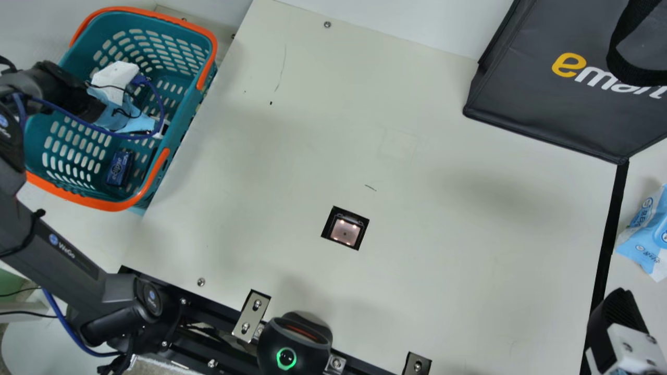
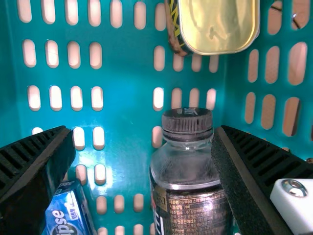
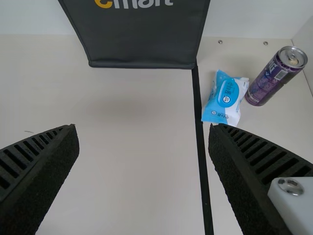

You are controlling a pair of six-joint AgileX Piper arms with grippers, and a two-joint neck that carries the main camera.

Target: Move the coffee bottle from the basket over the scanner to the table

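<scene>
Hovering here at the near right of the bench [image 1: 427, 291], the right claw [image 1: 619, 317] has its fingers spread wide, nothing between them! Further in, lights glow inside the square scanner window [image 1: 345, 232]; out right lies a blue packet [image 1: 643, 237]. Now over to the basket [image 1: 73, 196], and the left claw [image 1: 115, 80] is down in it, gaping wide, gripping nothing, with the coffee bottle [image 2: 188, 171] inside the basket, right by one finger! A blue box [image 2: 67, 210] and a gold-faced tin [image 2: 220, 24] share the basket, and the black bag [image 1: 547, 99] sits at the far right.
</scene>
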